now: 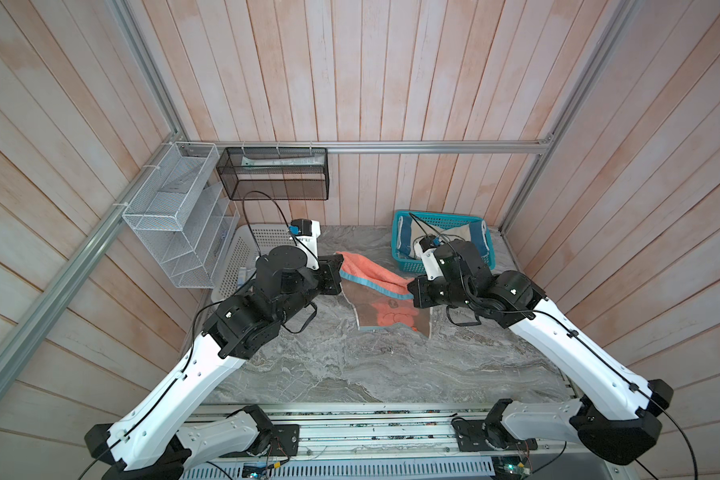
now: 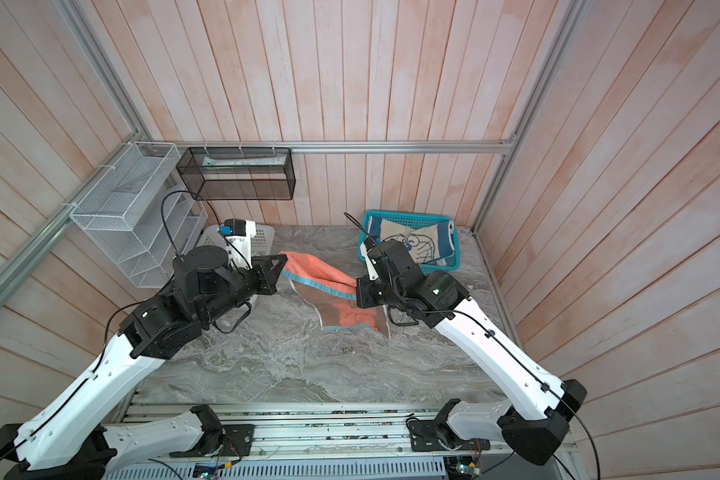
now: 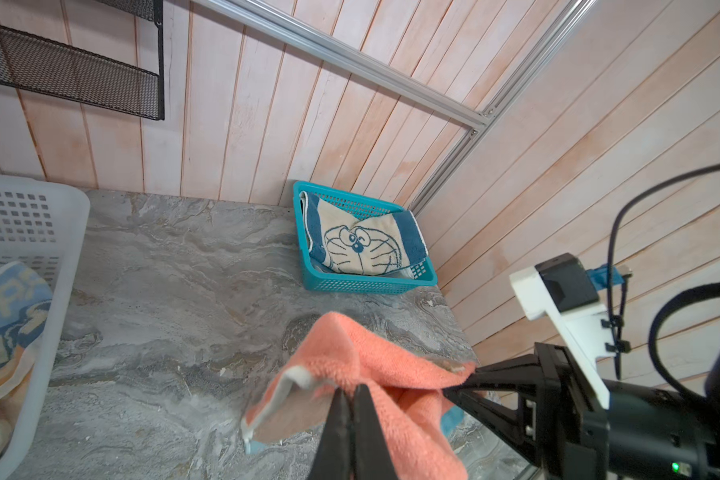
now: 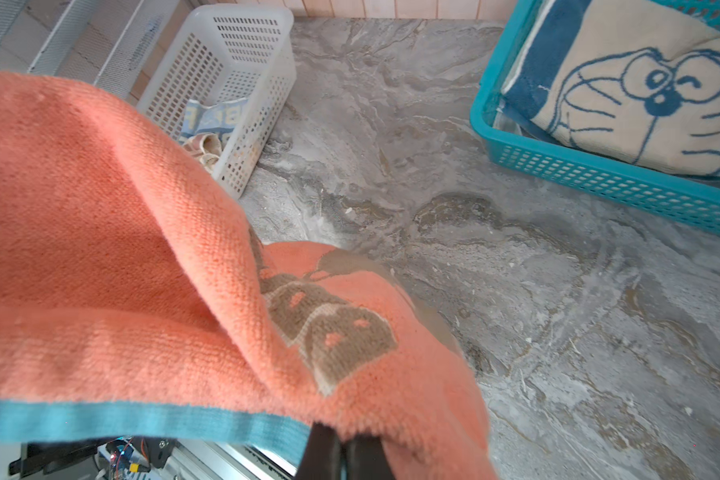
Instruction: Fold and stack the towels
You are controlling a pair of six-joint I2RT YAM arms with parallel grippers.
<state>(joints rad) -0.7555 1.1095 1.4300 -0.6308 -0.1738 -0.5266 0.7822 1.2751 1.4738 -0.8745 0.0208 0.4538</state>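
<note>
The left jaws and right jaws each pinch shut on a corner of the orange towel [image 1: 366, 272], holding its far edge above the counter [image 1: 350, 365]; its near part rests there.

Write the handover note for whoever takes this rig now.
Left gripper: shut on one raised end of the coral towel.
Right gripper: shut on the other end; the towel's near part lies on the table.
Done: Doraemon towel folded in the teal basket.
To do: fold and stack the coral towel, then the block-lettered towel crumpled in the white basket.
</note>
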